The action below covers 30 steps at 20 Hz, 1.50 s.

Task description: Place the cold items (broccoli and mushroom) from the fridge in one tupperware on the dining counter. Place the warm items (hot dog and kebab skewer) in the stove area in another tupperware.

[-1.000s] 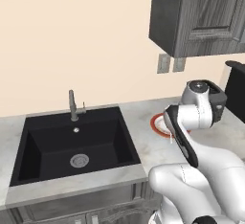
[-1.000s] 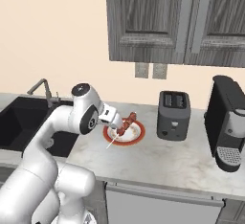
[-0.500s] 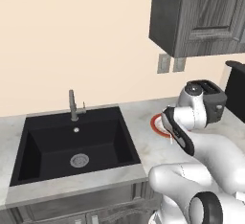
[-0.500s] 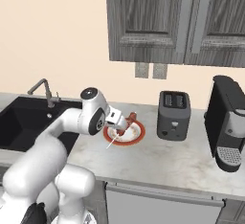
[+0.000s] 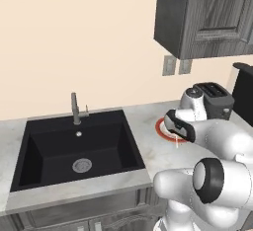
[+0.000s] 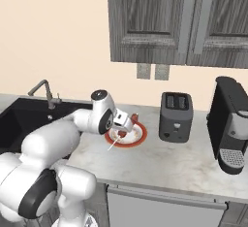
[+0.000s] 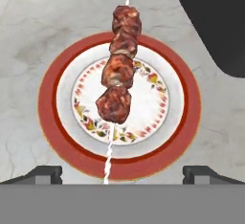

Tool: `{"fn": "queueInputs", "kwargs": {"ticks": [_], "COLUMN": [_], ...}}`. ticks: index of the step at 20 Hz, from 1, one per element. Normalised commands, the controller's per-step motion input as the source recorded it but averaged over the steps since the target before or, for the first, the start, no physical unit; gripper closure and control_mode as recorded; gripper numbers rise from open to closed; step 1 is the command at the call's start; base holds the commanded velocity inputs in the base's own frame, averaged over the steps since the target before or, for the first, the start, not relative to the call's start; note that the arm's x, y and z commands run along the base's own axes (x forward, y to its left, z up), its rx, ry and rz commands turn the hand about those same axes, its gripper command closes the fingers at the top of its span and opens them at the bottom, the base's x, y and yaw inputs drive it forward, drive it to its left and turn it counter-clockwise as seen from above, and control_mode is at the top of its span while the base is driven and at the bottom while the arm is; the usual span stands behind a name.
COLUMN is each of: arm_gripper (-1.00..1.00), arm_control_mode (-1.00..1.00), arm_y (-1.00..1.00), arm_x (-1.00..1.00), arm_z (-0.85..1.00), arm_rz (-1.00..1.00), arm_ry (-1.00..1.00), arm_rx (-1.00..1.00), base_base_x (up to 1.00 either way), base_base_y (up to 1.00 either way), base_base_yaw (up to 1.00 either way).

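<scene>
Skewer (image 7: 118,82) lies on the plate (image 7: 50,122), on the counter (image 6: 184,165) beside the toaster (image 6: 176,117). Gripper (image 7: 122,174) hovers above it, jaws wide apart, one tip either side. Skewer's long axis runs straight away from the hand, crossing the jaw line, meat centred between tips

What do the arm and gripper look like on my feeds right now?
The arm is glossy white with rounded, bulbous links and dark grey to black joint caps. No cables show. The gripper has two small, dark, blocky finger tips.
</scene>
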Motion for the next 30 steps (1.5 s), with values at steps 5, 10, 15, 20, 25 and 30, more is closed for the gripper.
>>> {"fn": "queueInputs", "kwargs": {"ticks": [5,10,15,20,25,30], "arm_gripper": [-1.00,-1.00,-1.00,-1.00,-1.00,-1.00], "arm_control_mode": [-1.00,-1.00,-1.00,-1.00,-1.00,-1.00], "arm_y": [-0.04,-0.03,-0.02,-0.02,-0.02,-0.01], "arm_x": [0.38,0.32,0.31,0.30,0.27,0.26], "arm_z": [-0.27,-0.29,-0.30,-0.30,-0.31,-0.31], "arm_rz": [0.00,0.00,0.00,0.00,0.00,0.00], "arm_ry": [0.06,0.03,0.03,0.04,0.03,0.02], "arm_rx": [0.01,0.01,0.00,0.00,0.00,0.00], "base_base_x": [0.00,0.00,0.00,0.00,0.00,0.00], "base_base_y": [0.00,0.00,0.00,0.00,0.00,0.00], "base_base_yaw": [0.00,0.00,0.00,0.00,0.00,0.00]}}
